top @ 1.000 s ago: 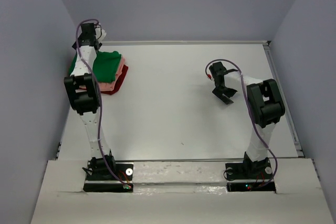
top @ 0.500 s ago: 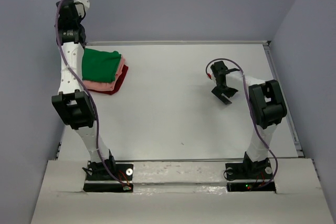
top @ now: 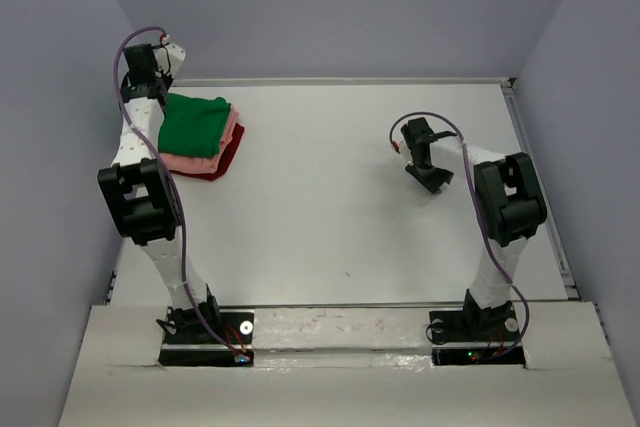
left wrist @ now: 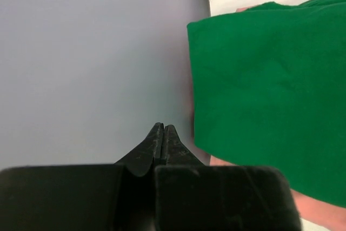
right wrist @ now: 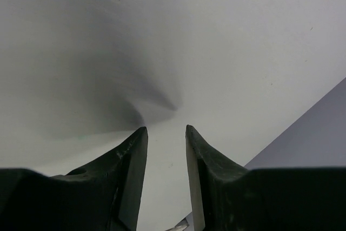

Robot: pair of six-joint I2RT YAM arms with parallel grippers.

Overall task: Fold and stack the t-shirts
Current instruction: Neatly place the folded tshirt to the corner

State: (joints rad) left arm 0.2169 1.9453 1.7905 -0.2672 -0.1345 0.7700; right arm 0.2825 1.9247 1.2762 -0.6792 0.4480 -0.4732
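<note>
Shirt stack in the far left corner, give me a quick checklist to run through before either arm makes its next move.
1. Stack order: bright green folded cloth t-shirt on top, salmon-pink shirt under it, dark red cloth at the bottom: ok.
2. Layers squared up: not ok, pink and red edges stick out past the green.
3. Left hand free of cloth: ok, shut on nothing, beside the green shirt's edge.
4. Right hand empty: ok, open over the bare white table.
5. Lower folds neat: cannot tell, hidden under the green shirt.
</note>
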